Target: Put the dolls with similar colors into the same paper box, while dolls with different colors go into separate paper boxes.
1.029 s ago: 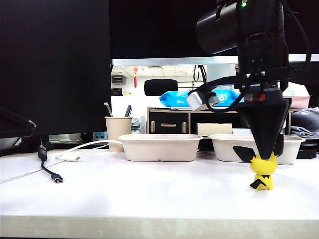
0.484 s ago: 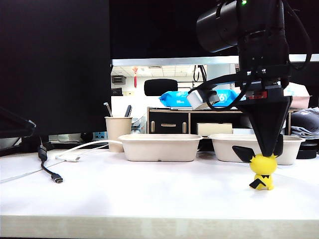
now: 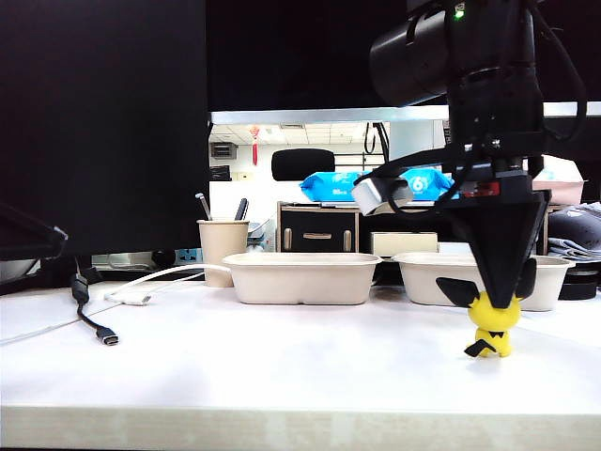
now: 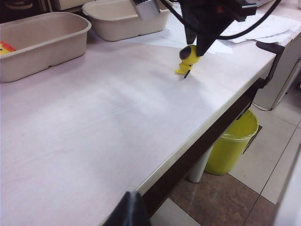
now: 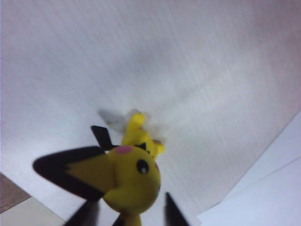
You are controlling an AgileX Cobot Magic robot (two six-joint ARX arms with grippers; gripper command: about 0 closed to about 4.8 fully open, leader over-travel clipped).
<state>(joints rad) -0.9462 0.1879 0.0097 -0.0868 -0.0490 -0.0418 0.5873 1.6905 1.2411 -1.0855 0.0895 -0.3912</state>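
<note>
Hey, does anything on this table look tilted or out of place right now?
Nothing looks tilted. The yellow doll, in front of the right-hand box, is upright, its base on the table. The right end effector is open around its head. The left end effector hangs beyond the table edge, apart from everything.

An office or lab workroom, by all signs. Pale wood-grain surface with a large dark monitor along its left edge, USB cables below it, a paper cup of pens toward the back. Behind: black office chair, low cabinet, ceiling-tile grid. Tiled floor and a yellow-green waste bin beside the surface's front corner.
</note>
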